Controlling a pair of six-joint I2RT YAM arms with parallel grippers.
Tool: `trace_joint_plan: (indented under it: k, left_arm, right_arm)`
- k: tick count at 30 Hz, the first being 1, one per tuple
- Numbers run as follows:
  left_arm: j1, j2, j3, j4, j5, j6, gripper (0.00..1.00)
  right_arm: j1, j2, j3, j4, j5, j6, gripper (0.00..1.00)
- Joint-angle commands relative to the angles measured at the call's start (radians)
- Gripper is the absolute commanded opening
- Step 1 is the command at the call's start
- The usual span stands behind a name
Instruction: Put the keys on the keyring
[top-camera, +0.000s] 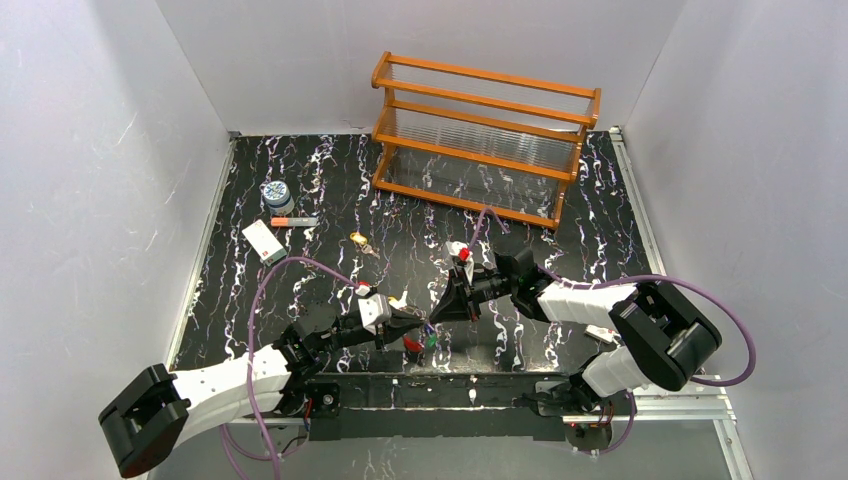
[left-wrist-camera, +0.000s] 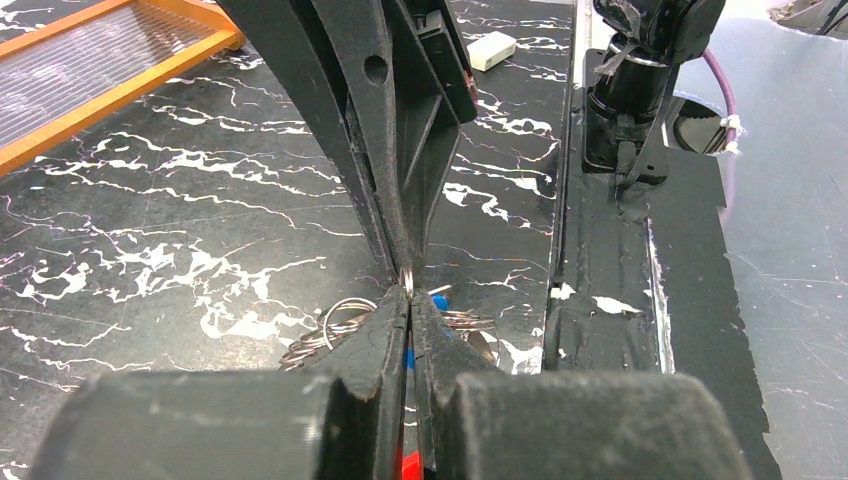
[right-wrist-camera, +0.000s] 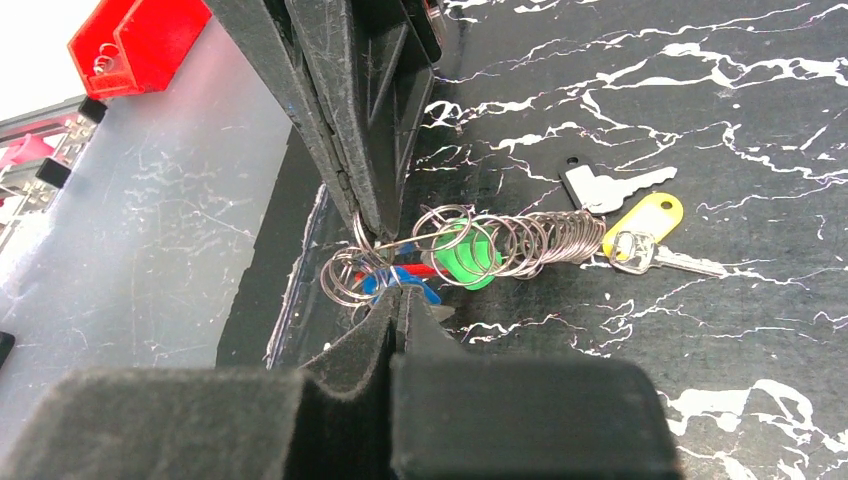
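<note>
Keyring is held up above the table, a run of silvery wire loops caught between your two claws. Among its loops you can see a green key and a blue key, and the top view shows a red key beside them. Count those three keys as on, by the look of it.

Your left claw is closed, its tips pinched on a loop at one end of the wire. Your right claw is closed too, almost tip to tip with the left, nipping the wire next to the blue key. Both grips land at nearly the same spot on the ring.

Two keys remain. A yellow key lies flat on the table by the other end of the loops, and a black key lies just beyond it. In the right wrist view the yellow one looks close to the last loop, but the angle is flat and you cannot tell whether it is hooked on; it is probably loose.

That puts you roughly halfway: three heads on the wire, two to fetch. For each you will likely need one claw to hold the ring while the other feeds the key's hole onto the wire.
</note>
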Motion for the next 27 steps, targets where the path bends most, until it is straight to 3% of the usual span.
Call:
trace_joint_plan:
  k: [1,15,19,22,27]
  left_arm:
    - [-0.004,-0.03,-0.002,0.053,-0.002,0.008,0.0]
    - [-0.004,-0.026,-0.002,0.055,-0.001,0.014,0.0]
    - [-0.005,-0.029,-0.004,0.055,0.003,0.018,0.0]
    - [-0.005,-0.024,-0.001,0.055,0.004,0.023,0.0]
    - [-0.004,-0.03,0.0,0.055,0.009,0.013,0.0]
  right_arm:
    - [0.0,-0.012,0.029,-0.034,0.027,-0.034,0.01]
    - [0.039,-0.005,0.047,0.001,0.078,-0.005,0.04]
    - [0.039,-0.077,0.015,0.012,0.144,-0.004,0.17]
    - [0.038,-0.134,-0.011,0.008,0.184,-0.015,0.35]
    - [0.038,-0.171,-0.021,0.019,0.183,-0.027,0.49]
